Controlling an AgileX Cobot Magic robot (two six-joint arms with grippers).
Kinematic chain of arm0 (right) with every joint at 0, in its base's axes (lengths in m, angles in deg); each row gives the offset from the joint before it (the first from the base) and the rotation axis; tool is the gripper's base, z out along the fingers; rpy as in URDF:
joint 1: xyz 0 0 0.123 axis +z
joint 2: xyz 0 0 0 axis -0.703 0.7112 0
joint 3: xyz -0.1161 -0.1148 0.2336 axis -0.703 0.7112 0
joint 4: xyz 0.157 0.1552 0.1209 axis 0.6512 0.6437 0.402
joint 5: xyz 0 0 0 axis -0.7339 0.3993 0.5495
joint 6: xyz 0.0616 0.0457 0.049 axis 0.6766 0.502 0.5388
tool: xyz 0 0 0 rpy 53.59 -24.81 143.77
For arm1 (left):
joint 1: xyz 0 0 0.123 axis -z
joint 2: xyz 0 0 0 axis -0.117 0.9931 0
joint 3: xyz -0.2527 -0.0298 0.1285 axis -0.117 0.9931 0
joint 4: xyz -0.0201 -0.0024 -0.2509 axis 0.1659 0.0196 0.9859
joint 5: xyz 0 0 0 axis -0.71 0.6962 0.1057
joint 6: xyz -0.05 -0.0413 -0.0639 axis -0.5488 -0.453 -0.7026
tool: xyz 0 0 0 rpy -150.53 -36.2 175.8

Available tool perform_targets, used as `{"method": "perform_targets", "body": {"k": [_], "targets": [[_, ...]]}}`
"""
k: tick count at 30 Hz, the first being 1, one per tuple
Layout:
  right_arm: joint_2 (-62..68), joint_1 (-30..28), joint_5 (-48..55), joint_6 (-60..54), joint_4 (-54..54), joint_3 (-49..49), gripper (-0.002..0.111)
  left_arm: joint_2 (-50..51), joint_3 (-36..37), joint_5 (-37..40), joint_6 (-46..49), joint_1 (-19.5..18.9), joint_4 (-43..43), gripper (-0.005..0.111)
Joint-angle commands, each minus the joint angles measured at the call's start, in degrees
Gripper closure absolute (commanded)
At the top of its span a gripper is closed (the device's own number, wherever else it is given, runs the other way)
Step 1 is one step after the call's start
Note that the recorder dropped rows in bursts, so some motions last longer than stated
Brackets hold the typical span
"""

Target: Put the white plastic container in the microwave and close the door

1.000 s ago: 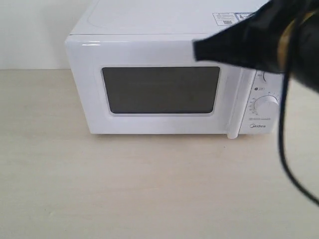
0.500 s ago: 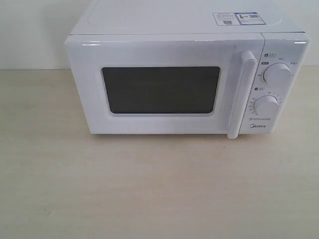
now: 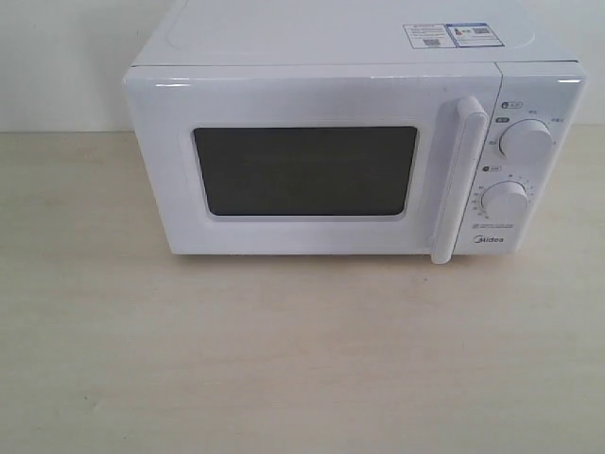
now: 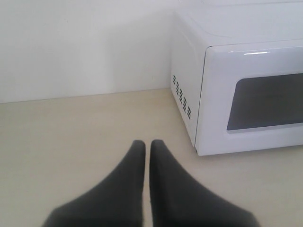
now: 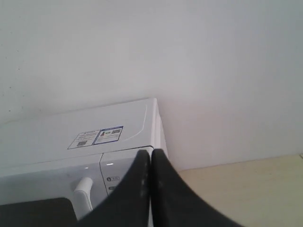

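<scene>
The white microwave [image 3: 331, 57] stands at the back of the table with its door [image 3: 302, 170] shut and the vertical bar handle [image 3: 456, 180] beside two round knobs. The white plastic container is out of view. Neither arm shows in the exterior view. My left gripper [image 4: 147, 144] is shut and empty over the table, off the microwave's [image 4: 236, 94] vented side. My right gripper [image 5: 150, 153] is shut and empty, held above and in front of the microwave's [image 5: 57, 137] panel corner, well back from the handle [image 5: 84, 191].
A beige wooden table [image 3: 284, 359] spreads in front of the microwave. A white wall [image 5: 189, 56] rises close behind it. Stickers [image 3: 452, 35] lie on the microwave's top at the right.
One second ago the right arm and its cable covered the microwave's upper right in the exterior view. It has drawn out of that view. Nothing differs over the last half second.
</scene>
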Motion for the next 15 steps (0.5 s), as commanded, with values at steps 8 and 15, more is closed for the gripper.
{"method": "perform_targets", "body": {"k": [8, 15], "targets": [[-0.1, -0.3, 4.8, -56.0, 40.4, 0.3, 0.109, -0.2, 0.2, -0.6, -0.5, 0.3, -0.2, 0.102], [-0.1, -0.3, 4.8, -62.8, 46.9, 0.3, 0.109, -0.2, 0.2, -0.6, -0.5, 0.3, -0.2, 0.102]]}}
